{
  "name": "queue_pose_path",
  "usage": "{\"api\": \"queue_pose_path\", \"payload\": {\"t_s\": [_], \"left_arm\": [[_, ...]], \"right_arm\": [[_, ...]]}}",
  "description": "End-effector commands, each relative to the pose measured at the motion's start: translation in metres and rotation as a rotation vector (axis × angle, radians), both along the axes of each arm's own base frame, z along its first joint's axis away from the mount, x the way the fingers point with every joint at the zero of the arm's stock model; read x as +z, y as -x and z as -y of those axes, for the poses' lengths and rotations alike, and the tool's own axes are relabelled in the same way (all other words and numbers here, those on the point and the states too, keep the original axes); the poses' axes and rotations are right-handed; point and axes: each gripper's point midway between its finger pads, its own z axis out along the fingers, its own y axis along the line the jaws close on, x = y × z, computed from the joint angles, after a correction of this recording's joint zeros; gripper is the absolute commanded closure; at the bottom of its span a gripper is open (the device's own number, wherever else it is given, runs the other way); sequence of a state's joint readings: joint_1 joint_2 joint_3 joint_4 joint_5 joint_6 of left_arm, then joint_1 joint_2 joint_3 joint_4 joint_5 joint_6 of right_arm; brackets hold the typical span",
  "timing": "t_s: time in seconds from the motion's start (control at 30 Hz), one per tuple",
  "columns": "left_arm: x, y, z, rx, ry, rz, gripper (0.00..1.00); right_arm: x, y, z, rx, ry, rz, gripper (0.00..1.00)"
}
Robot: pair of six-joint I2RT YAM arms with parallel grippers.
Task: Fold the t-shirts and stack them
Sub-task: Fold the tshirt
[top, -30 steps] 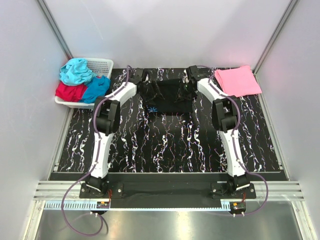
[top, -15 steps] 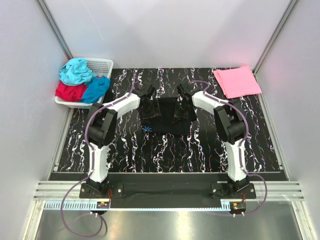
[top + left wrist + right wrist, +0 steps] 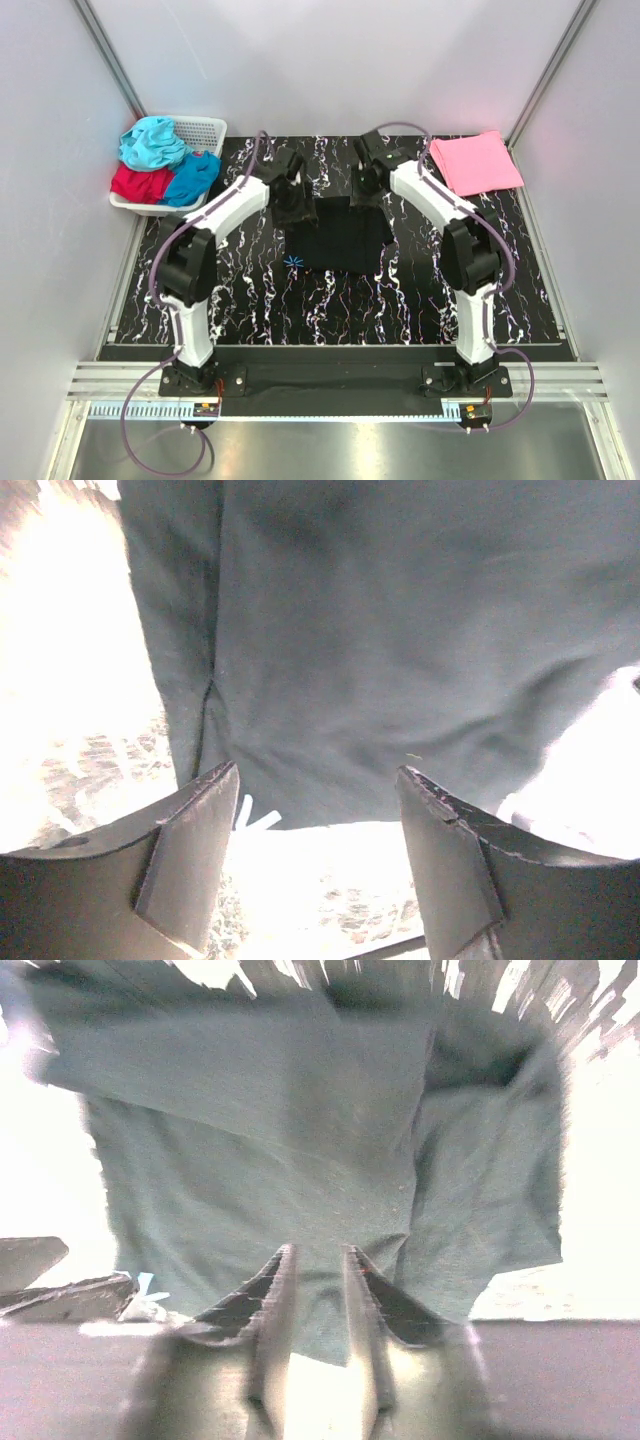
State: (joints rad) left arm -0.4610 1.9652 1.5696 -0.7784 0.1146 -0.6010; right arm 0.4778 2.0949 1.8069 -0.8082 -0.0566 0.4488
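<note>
The black t-shirt (image 3: 338,238) lies folded mid-table, its light-blue starburst mark (image 3: 293,262) at the near left corner. My left gripper (image 3: 291,192) hovers over the shirt's far left corner. In the left wrist view it (image 3: 315,775) stands open and empty, with the black t-shirt (image 3: 380,650) spread below. My right gripper (image 3: 366,182) is above the far right corner. Its jaws (image 3: 320,1250) stand a little apart with nothing held, the black cloth (image 3: 250,1130) beneath them. The pink t-shirt (image 3: 475,161) lies folded at the back right.
A white lattice basket (image 3: 205,130) at the back left holds teal (image 3: 152,142), red (image 3: 138,183) and blue (image 3: 192,177) shirts. Grey walls close in the marbled black table (image 3: 330,310) on three sides.
Both grippers dragged the black shirt toward the near side, then drew back to its far edge. The right gripper's jaws have parted off the cloth. The shirt now lies still.
</note>
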Motion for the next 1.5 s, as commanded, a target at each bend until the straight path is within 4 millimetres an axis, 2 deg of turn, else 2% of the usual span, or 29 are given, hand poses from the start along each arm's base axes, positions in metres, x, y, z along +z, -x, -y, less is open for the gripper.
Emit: {"api": "queue_pose_path", "payload": {"t_s": [0.0,0.1,0.13,0.23,0.33,0.5,0.6,0.73,0.9,1.07,1.17,1.2,1.33,1.43,1.47], "left_arm": [[0.092,-0.023,-0.010,0.016,0.024,0.233,0.29],[0.110,-0.026,-0.028,0.076,0.011,0.278,0.22],[0.105,-0.029,-0.041,0.111,-0.018,0.273,0.20],[0.087,-0.032,-0.061,0.167,-0.043,0.230,0.15],[0.067,-0.036,-0.061,0.142,-0.045,0.199,0.15],[0.048,-0.043,-0.035,0.056,0.059,0.171,0.16],[0.049,-0.056,-0.021,0.048,0.125,0.188,0.18],[0.056,-0.068,-0.005,0.039,0.202,0.198,0.23],[0.077,-0.085,0.012,0.031,0.300,0.254,0.26],[0.081,-0.092,0.031,0.012,0.376,0.227,0.28],[0.081,-0.099,0.042,-0.004,0.403,0.230,0.30],[0.081,-0.104,0.047,-0.012,0.415,0.239,0.31],[0.074,-0.107,0.065,-0.034,0.432,0.220,0.36],[0.071,-0.107,0.067,-0.026,0.407,0.227,0.46],[0.070,-0.107,0.065,-0.023,0.397,0.231,0.53]], "right_arm": [[0.092,-0.018,0.018,-0.029,0.029,0.217,0.65],[0.103,-0.022,0.029,-0.038,0.075,0.266,0.48],[0.100,-0.023,0.031,-0.042,0.090,0.266,0.46],[0.081,-0.023,0.040,-0.055,0.144,0.240,0.45],[0.054,-0.019,0.039,-0.054,0.151,0.192,0.45],[0.023,-0.023,0.030,-0.058,0.127,0.162,0.51],[0.010,-0.034,0.028,-0.069,0.147,0.165,0.54],[0.013,-0.050,0.022,-0.069,0.138,0.193,0.56],[0.030,-0.067,0.014,-0.073,0.109,0.244,0.57],[0.045,-0.077,0.005,-0.065,0.082,0.284,0.57],[0.041,-0.081,0.002,-0.058,0.077,0.280,0.57],[0.034,-0.082,0.001,-0.056,0.081,0.268,0.57],[0.022,-0.081,-0.003,-0.046,0.070,0.240,0.59],[0.019,-0.079,-0.003,-0.046,0.074,0.234,0.64],[0.019,-0.078,-0.002,-0.049,0.078,0.234,0.67]]}}
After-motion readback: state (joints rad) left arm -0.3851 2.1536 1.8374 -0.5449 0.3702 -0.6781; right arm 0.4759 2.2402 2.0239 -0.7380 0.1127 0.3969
